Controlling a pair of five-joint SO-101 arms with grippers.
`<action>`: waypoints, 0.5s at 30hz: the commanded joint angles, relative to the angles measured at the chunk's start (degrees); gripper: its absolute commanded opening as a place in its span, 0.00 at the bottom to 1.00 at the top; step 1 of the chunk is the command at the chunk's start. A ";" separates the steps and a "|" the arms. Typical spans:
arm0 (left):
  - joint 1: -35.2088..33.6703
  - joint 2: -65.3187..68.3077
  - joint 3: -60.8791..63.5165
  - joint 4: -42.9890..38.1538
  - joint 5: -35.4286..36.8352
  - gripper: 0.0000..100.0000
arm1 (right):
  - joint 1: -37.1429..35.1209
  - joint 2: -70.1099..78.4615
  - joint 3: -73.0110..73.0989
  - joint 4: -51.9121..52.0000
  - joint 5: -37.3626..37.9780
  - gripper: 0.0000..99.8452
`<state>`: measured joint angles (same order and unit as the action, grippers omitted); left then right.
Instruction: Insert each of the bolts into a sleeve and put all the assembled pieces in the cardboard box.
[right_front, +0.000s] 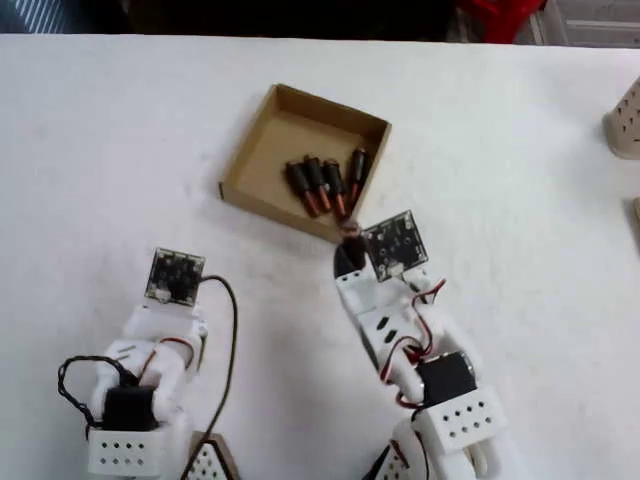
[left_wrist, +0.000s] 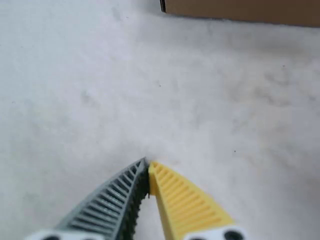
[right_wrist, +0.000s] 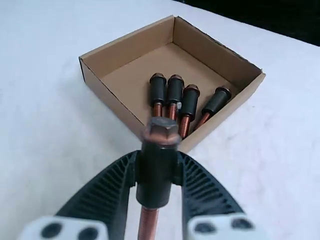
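Box (right_wrist: 127, 50): 4 assemblies (right_wrist: 174, 91); right hand (right_wrist: 156, 160) grips sleeved bolt (right_wrist: 156, 175)

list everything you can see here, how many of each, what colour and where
table: one, white, under everything
cardboard box: one, brown, open-topped, mid-table
assembled pieces: four, black sleeves on copper bolts, lying side by side on the box floor
held assembled piece: one, black sleeve on a copper bolt, at the box's near wall
perforated object: one, beige, at the table's right edge in the high view
left gripper: one, grey and yellow fingers, shut, over bare table
right gripper: one, black fingers, shut on the held assembled piece
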<state>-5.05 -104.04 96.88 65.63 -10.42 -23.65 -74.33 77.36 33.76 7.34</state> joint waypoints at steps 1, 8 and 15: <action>0.57 -0.57 -0.62 0.35 -0.53 0.02 | 0.57 -1.10 -9.41 7.16 -1.05 0.02; 0.57 -0.57 -0.62 0.53 -0.53 0.02 | 0.57 10.07 -24.79 19.65 -5.19 0.02; 0.57 -0.57 -0.62 0.44 -0.35 0.02 | 0.48 24.22 -38.51 22.81 -5.27 0.02</action>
<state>-5.05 -104.04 96.88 65.63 -10.42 -23.56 -55.87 48.70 56.26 2.59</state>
